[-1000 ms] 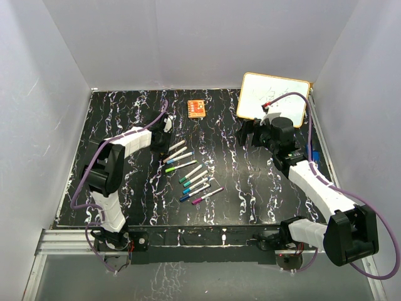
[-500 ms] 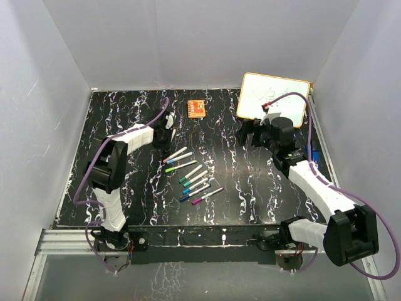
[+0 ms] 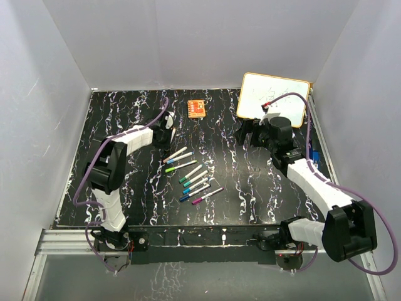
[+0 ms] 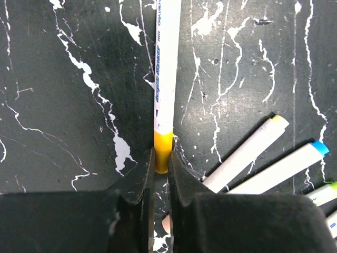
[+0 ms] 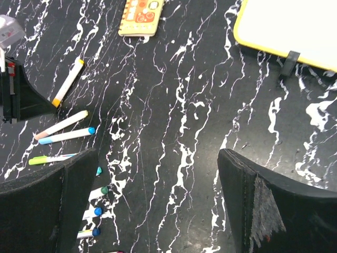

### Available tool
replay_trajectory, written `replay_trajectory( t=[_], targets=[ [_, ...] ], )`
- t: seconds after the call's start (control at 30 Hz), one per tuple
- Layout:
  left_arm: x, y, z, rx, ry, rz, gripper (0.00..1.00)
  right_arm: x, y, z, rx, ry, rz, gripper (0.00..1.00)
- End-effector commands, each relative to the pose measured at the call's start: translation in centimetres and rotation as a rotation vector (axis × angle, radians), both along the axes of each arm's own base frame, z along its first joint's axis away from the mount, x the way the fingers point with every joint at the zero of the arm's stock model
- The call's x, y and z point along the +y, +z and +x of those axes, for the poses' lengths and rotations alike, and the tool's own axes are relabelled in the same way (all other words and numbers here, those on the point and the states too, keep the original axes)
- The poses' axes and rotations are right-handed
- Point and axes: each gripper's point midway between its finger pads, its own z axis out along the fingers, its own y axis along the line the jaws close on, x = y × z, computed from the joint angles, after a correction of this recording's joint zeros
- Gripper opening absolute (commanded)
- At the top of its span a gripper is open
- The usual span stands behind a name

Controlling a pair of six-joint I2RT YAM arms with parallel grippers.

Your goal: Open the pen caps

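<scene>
Yellow pen cap (image 4: 163, 150) is now clamped between the just-closed jaws of the left gripper (image 4: 161, 158), carried just beyond the row of other pens (image 3: 191, 175), so the wide-open right gripper (image 5: 157, 168) probably needs to seize its white barrel (image 4: 167, 63) next.

The pens (image 3: 191, 175) lie side by side in a row in the middle of the table (image 3: 113, 106), and a lone pen (image 4: 166, 68) lies apart, behind the row and a bit to the left. The left gripper (image 4: 162, 161) sits at that pen's near end, a finger touching each side of the pen cap (image 4: 162, 147). The square block (image 3: 197, 108) lies farther back, the whiteboard (image 3: 274, 97) is in the back right corner, and the right gripper (image 3: 249, 133) is just in front of it, well right of the row.
</scene>
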Motion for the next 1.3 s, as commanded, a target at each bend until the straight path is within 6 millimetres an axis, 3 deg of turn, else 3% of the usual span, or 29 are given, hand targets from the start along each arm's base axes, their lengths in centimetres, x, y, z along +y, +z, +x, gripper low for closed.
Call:
replay_trajectory(
  t=[0.0, 0.17, 0.33, 0.63, 0.87, 0.97, 1.1, 1.27],
  targets=[
    [-3.2, 3.6, 0.1, -0.093, -0.058, -0.175, 0.0, 2.0, 2.2, 1.4, -0.018, 0.027, 0.122, 0.94],
    [-7.5, 9.7, 0.4, -0.227, -0.138, -0.413, 0.0, 4.4, 1.5, 1.5, 0.047, 0.1, 0.248, 0.92],
    [-10.9, 12.8, -0.7, -0.266, -0.205, -0.533, 0.0, 5.6, 1.1, 1.6, 0.066, 0.129, 0.333, 0.91],
    [-17.7, 13.3, -5.0, -0.222, -0.346, -0.649, 0.0, 6.9, 0.6, 2.1, 0.081, 0.17, 0.399, 0.86],
    [-21.4, 13.6, -7.6, -0.225, -0.418, -0.682, 0.0, 7.2, -0.2, 2.2, 0.097, 0.169, 0.419, 0.83],
    [-22.3, 13.6, -8.2, -0.226, -0.435, -0.683, 0.0, 7.3, -0.4, 2.2, 0.1, 0.168, 0.426, 0.8],
    [-22.9, 14.2, -8.6, -0.255, -0.435, -0.711, 0.0, 7.4, -0.7, 2.2, 0.11, 0.17, 0.439, 0.68],
    [-22.8, 14.8, -8.3, -0.295, -0.399, -0.722, 0.0, 7.4, -0.7, 2.1, 0.112, 0.168, 0.452, 0.58]
  ],
)
